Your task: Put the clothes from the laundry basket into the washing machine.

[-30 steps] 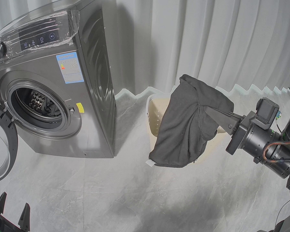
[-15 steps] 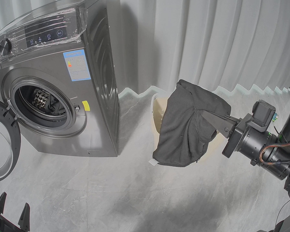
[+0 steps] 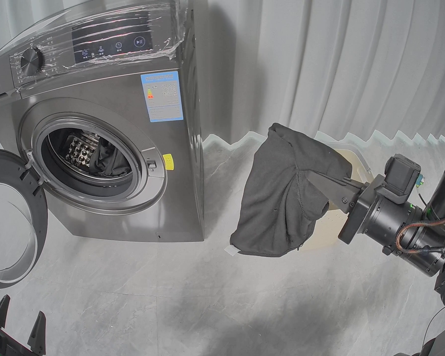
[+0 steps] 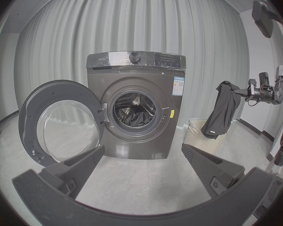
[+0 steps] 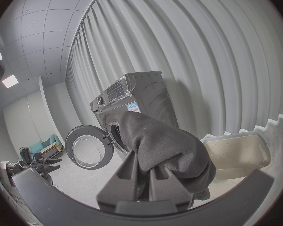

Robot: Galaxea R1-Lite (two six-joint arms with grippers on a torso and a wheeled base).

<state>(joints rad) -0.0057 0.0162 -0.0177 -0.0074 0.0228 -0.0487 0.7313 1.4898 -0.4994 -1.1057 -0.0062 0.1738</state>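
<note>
A dark garment [image 3: 282, 199] is hanging above the laundry basket [image 5: 239, 151], beside the open-doored washing machine [image 3: 133, 95], with the right gripper [image 3: 326, 176] clenching its upper fold and the left gripper [image 3: 19, 317] hovering low, fingers spread.

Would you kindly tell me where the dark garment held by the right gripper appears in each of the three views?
Head view: the dark garment hangs right of centre from the right gripper.
Left wrist view: far off, above the laundry basket.
Right wrist view: close, draped over the right gripper.
Shared landmark: the washing machine, door open.
</note>
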